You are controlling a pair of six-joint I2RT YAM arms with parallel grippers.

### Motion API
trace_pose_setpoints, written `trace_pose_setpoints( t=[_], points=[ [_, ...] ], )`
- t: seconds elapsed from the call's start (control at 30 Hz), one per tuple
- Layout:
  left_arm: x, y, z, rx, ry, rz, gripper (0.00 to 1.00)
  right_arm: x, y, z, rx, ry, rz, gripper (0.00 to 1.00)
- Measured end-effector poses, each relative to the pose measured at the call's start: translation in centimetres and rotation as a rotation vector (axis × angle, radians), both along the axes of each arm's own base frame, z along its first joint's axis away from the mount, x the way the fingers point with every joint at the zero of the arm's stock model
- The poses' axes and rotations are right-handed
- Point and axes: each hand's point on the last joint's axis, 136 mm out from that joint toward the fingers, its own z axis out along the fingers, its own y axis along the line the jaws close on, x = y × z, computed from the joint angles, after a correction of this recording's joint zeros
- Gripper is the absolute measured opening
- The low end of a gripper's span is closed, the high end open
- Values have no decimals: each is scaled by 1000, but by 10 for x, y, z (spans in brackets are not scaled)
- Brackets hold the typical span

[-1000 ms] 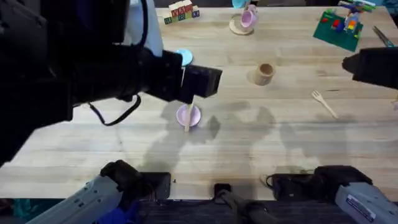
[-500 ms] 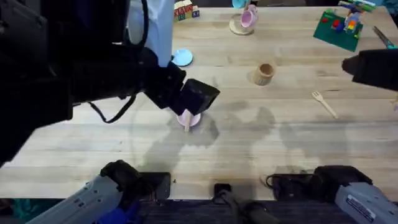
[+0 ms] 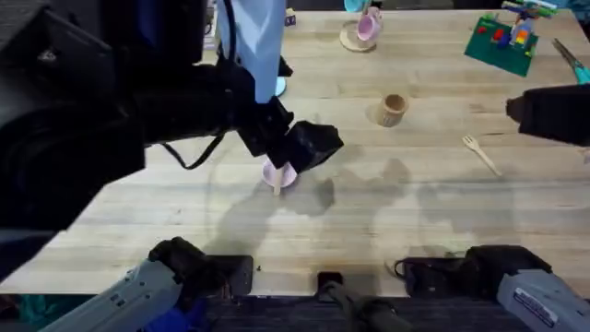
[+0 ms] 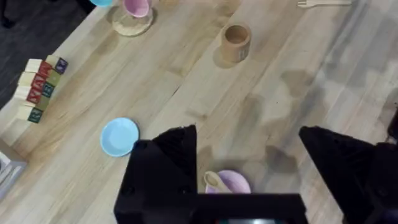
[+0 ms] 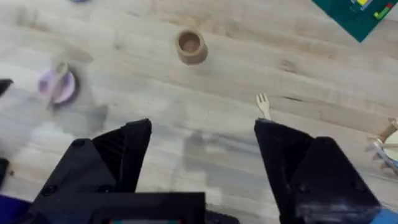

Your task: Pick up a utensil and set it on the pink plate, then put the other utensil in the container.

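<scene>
- Spoon [image 4: 213,180]: pale wood, round head, lies on pink plate [image 4: 234,183], mid-tabletop.
- One fork [image 5: 263,105], near right edge; one wooden cup [image 5: 189,46].
- Left gripper [image 4: 249,163] spread, empty; right gripper [image 5: 202,158] spread.

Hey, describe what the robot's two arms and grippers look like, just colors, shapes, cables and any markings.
Both arms are black. The left arm shows bulky and dark, with a thin black cable looping beneath it. Its gripper has two wide, blocky black fingers. The right gripper has the same black wedge-shaped fingers. At the near table edge the bases are grey-white segments; the right one bears a small label, unreadable.
</scene>
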Motion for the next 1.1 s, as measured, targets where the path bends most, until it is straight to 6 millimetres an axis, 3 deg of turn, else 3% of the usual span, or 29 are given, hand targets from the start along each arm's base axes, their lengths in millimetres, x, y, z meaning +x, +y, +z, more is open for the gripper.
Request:
trace_pose_setpoints(
  t=[0.23,0.4,0.6,0.87,1.1],
  points=[
    [2,-5,-6,-7,12,-25,993,6,-3,-21,-87,117,84,996],
    [6,-14,-22,7,68,-57,994,32,-7,-56,-142,302,174,992],
    [10,-17,-34,28,108,-62,993,49,-32,-85,-138,450,144,980],
    [14,-20,-32,18,90,-62,993,67,-74,-101,-138,481,72,988],
    [14,-20,-31,17,87,-62,993,74,-83,-125,-164,563,200,995]
  ],
)
